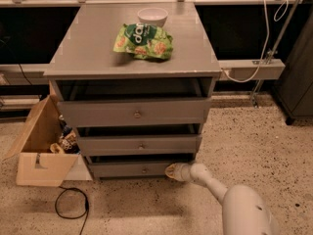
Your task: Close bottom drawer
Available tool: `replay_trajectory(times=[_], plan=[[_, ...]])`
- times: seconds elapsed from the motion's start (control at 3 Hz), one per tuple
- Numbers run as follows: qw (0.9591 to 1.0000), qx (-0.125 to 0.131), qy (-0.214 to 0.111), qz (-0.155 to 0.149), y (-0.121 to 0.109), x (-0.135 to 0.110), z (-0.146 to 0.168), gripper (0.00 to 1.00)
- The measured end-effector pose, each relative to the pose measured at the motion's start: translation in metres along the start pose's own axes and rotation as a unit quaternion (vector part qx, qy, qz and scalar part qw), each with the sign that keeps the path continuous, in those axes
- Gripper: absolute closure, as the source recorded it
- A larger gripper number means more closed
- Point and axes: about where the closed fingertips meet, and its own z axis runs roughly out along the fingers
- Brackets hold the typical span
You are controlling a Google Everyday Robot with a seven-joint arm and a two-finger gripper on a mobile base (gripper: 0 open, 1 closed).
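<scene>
The bottom drawer (132, 169) is the slimmest grey front of three, with a small round metal knob (144, 170). It sits low in the grey cabinet (88, 58), with a dark gap above its front. My gripper (170, 171) is at the end of the white arm (215, 187) and rests against the right end of the drawer front. The medium drawer (139, 144) and the tall top drawer (134, 112) above it stand slightly out.
A green snack bag (144, 41) and a white bowl (152, 16) lie on the cabinet top. An open cardboard box (39, 151) with items stands at the left. A black cable loop (71, 203) lies on the speckled floor. A dark cabinet (298, 87) stands at the right.
</scene>
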Motion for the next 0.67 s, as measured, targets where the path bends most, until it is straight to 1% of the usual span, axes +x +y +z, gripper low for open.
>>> replay_trajectory(times=[0.33,0.67], plan=[[0.9999,0.012,-0.004,-0.008,-0.0091,-0.0078,-0.0102,1.00],[0.9997,0.020,-0.004,-0.014,-0.0124,-0.0120,-0.0157,1.00]])
